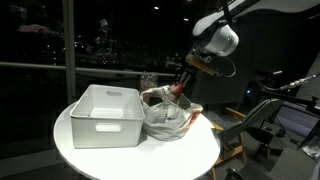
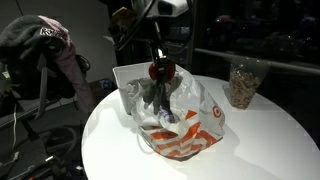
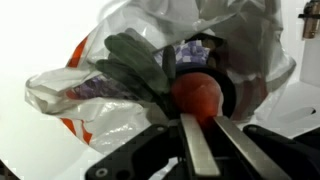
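My gripper (image 3: 208, 124) is shut on a red round object (image 3: 200, 96), pinched between the two fingertips. It is held just above the open mouth of a clear plastic bag with red print (image 3: 70, 95). A dark green floppy piece (image 3: 135, 60) lies against the red object and over the bag's mouth. Something purple shows inside the bag. In both exterior views the gripper (image 2: 158, 58) (image 1: 184, 84) reaches down over the bag (image 2: 190, 128) (image 1: 168, 122), holding the red object (image 2: 160, 72) at the bag's top.
The bag sits on a round white table (image 2: 260, 140) (image 1: 200, 155). A white rectangular bin (image 1: 105, 115) (image 2: 128, 85) stands next to the bag. A clear container with brown contents (image 2: 243, 85) stands at the table's edge. A jacket (image 2: 45, 45) hangs beside the table.
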